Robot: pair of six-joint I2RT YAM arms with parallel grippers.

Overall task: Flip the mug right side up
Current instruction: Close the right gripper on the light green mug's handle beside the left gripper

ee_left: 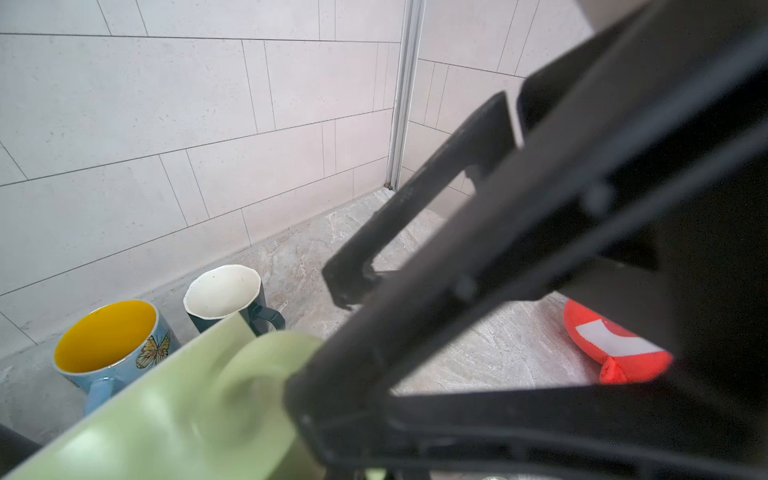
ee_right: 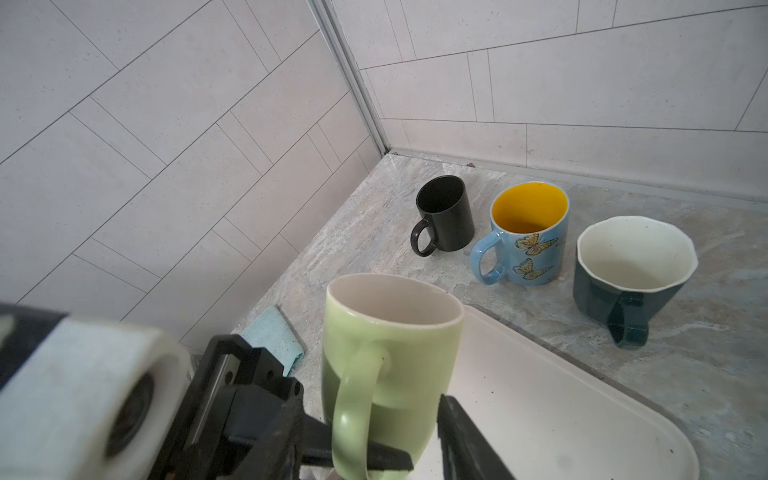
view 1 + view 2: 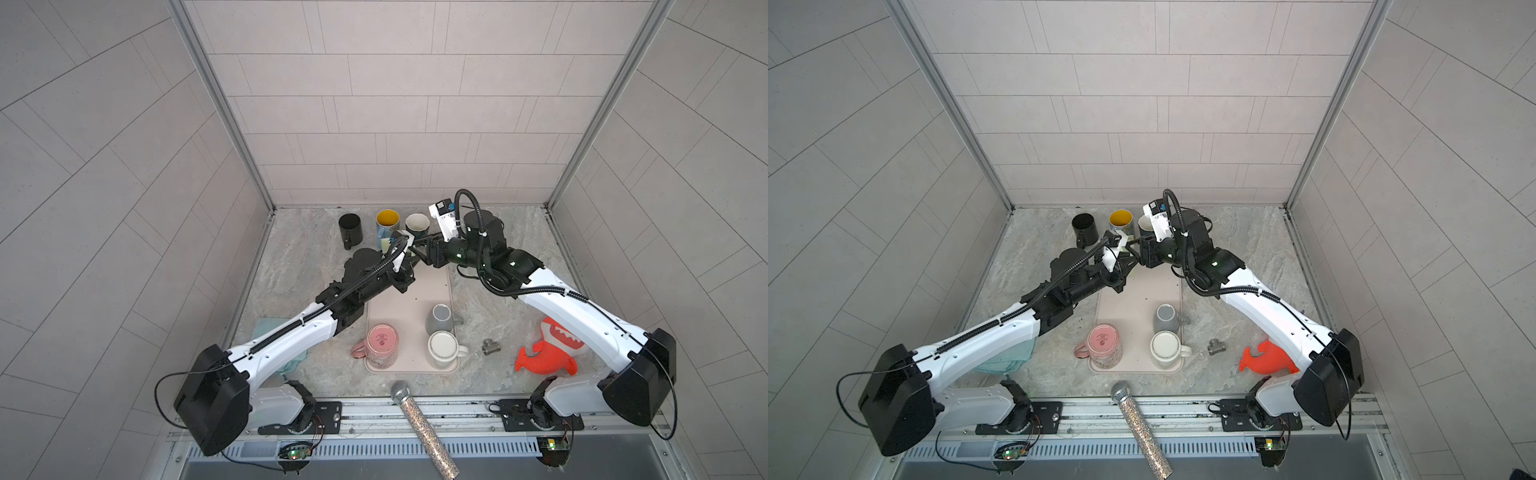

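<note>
- I see the green mug (image 2: 390, 353) mouth-up over the far end of the tray (image 2: 582, 395).
- My left tool (image 1: 316, 399) is clamped tight on its body, steadying it.
- My right tool (image 3: 420, 248) stands part-open beside it, gripping nothing, I judge.

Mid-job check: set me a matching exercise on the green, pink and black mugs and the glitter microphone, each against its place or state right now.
Things:
1. green mug
2. pink mug
3. black mug
4. microphone

Places or states:
A. base up on the tray
B. lying across the front edge of the table
C. upright, body gripped by the left tool
D. standing free, open end up, at the table's far side

Pairs: 1-C, 2-A, 3-D, 4-B
</note>
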